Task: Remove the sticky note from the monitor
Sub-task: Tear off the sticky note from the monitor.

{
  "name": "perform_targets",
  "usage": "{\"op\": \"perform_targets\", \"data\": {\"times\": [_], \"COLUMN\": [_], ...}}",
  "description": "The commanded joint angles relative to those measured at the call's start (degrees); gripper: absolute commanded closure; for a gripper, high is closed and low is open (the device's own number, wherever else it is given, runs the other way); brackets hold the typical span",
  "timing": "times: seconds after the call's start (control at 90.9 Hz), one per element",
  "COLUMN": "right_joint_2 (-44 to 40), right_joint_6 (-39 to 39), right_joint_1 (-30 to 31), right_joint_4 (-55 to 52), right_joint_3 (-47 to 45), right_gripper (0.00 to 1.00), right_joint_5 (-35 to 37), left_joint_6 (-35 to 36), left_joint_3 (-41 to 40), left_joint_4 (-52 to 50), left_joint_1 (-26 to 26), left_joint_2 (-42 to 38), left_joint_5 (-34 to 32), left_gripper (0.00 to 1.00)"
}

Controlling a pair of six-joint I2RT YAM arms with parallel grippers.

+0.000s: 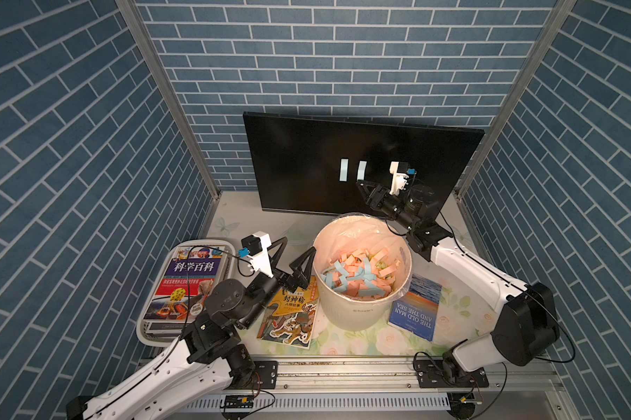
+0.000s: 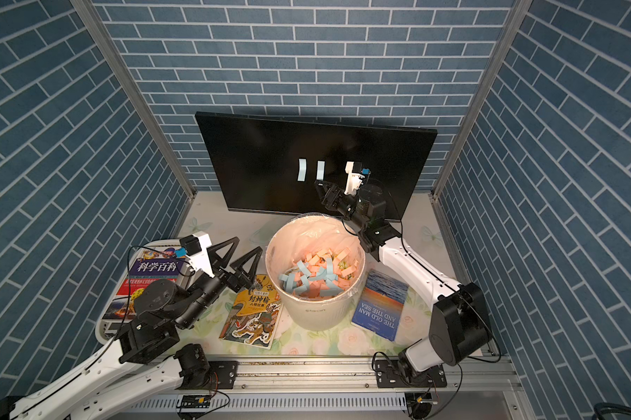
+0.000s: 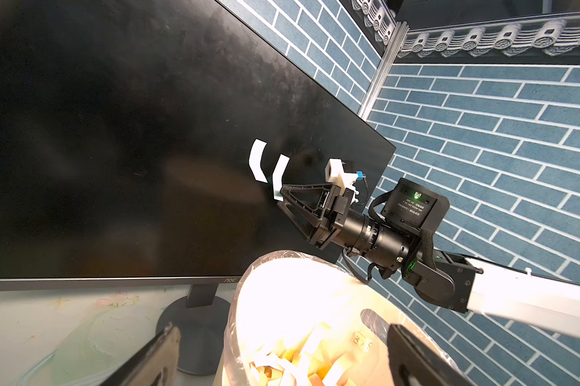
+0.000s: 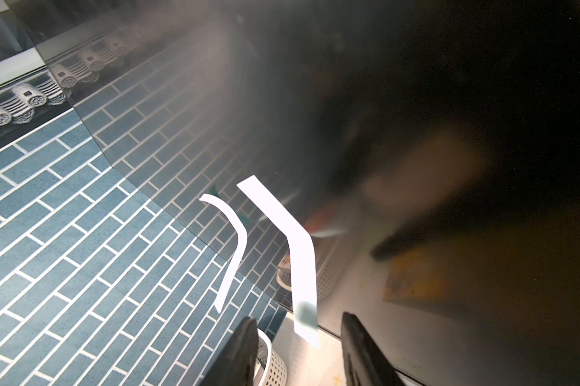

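The monitor (image 1: 299,160) (image 2: 252,156) stands at the back, black and glossy. Two pale blue sticky notes hang on its screen in both top views, a left one (image 1: 343,170) (image 2: 301,170) and a right one (image 1: 361,171) (image 2: 320,170). My right gripper (image 1: 358,183) (image 4: 298,327) is open at the screen. In the right wrist view the free lower end of the right sticky note (image 4: 300,264) hangs between its two fingers, apart from both. My left gripper (image 1: 297,245) (image 3: 283,334) is open and empty, beside the left rim of the white bin (image 1: 357,312).
The bin, lined with plastic and holding several used paper strips, stands just in front of the monitor under the right arm. A white tray (image 1: 145,327) of books lies at front left. A yellow book (image 1: 292,312) and a blue book (image 1: 414,305) flank the bin.
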Motion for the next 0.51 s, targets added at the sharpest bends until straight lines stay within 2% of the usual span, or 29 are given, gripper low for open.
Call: {"op": "perform_targets", "data": {"times": [0.0, 0.495], "right_joint_2": [1.04, 2.89], "right_joint_6": [1.31, 1.70], "right_joint_1": [-0.39, -0.52], "right_joint_4": [2.95, 3.68], "right_joint_3": [2.46, 3.81], "right_gripper": [0.57, 0.74], "right_joint_5": [-1.24, -1.02], "left_joint_6": [0.84, 1.02], "left_joint_3": [-0.52, -0.70], "left_joint_4": [-0.15, -0.06], "left_joint_1": [-0.05, -0.01], "left_joint_2": [-0.63, -1.07], "left_joint_5": [-0.45, -0.15], "left_gripper": [0.00, 0.00]}}
